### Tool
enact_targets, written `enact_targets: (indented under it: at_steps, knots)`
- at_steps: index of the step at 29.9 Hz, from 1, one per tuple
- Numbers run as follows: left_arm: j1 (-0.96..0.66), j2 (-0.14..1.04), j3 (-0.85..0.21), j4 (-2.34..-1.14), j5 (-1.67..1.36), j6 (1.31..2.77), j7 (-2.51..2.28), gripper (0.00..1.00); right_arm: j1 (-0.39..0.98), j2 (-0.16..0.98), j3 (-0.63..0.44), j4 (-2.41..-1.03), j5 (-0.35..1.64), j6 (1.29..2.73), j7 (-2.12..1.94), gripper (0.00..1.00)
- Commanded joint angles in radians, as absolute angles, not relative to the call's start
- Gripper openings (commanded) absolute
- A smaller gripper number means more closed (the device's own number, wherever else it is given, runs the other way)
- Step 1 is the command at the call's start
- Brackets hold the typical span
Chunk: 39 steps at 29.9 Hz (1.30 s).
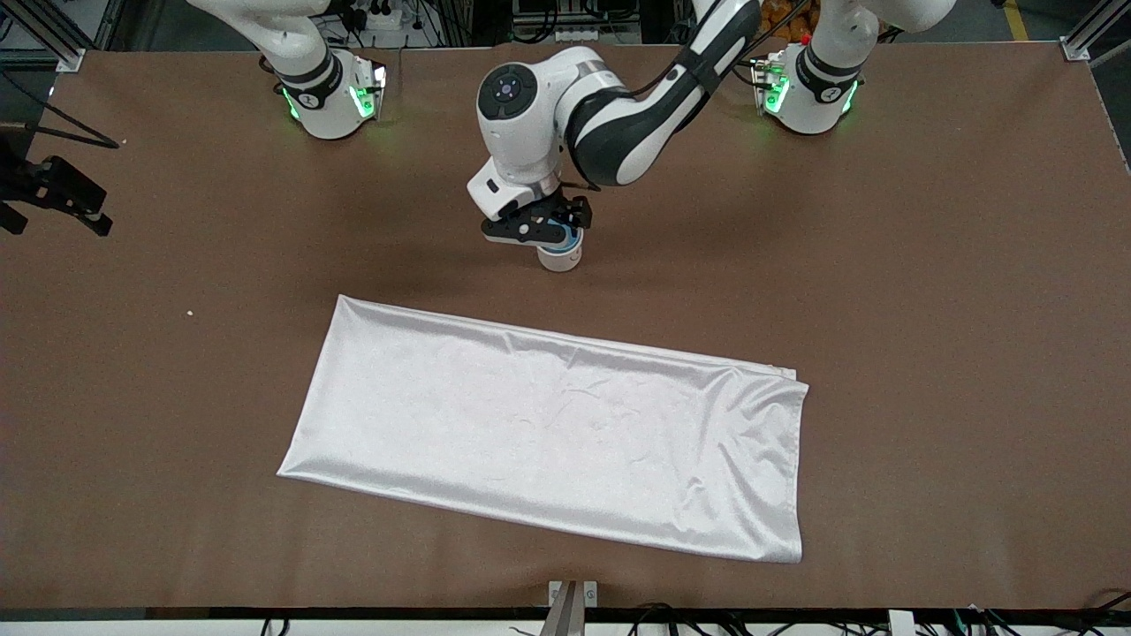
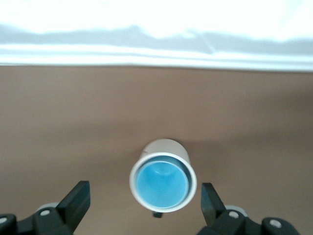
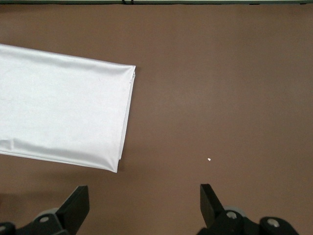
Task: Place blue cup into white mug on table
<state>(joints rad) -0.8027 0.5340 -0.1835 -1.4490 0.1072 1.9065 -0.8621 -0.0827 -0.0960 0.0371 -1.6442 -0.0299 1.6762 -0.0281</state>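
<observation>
The white mug (image 1: 560, 258) stands upright on the brown table (image 1: 884, 265), between the robots' bases and the white cloth. The blue cup (image 2: 162, 185) sits inside the mug (image 2: 164, 147), its rim just within the mug's rim. Only a sliver of the cup (image 1: 572, 237) shows in the front view, under the hand. My left gripper (image 1: 541, 228) hangs directly over the mug, open. In the left wrist view the left gripper (image 2: 144, 190) has its fingers spread wide on either side of the mug, touching nothing. My right gripper (image 3: 144, 193) is open over bare table, holding nothing.
A shiny white cloth (image 1: 548, 433) lies flat on the table, nearer the front camera than the mug; its edges (image 2: 156, 54) and two corners (image 3: 117, 166) show in the wrist views. A black mount (image 1: 53, 190) juts in at the right arm's end. A white crumb (image 1: 189, 313) lies near it.
</observation>
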Motion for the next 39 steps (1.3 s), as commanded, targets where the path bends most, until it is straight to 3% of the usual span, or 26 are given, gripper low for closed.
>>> enact_targets:
  at_steps: [1,14,32,39]
  knots:
    - [-0.715,0.411,-0.186,-1.471,0.133,1.830,-0.876,1.00,-0.080,-0.028,0.041,-1.571,-0.041,1.655,-0.031,1.00]
    - [-0.534,0.242,-0.186,-1.483,0.130,1.761,-0.879,1.00,-0.071,0.037,0.038,-1.479,-0.046,1.609,-0.031,1.00]
    - [-0.338,-0.008,-0.192,-1.663,0.069,1.763,-0.853,1.00,-0.078,0.035,0.035,-1.489,-0.051,1.566,-0.032,1.00]
    - [-0.229,-0.072,-0.192,-1.736,0.012,1.761,-0.628,1.00,-0.077,0.035,0.035,-1.489,-0.051,1.565,-0.034,1.00]
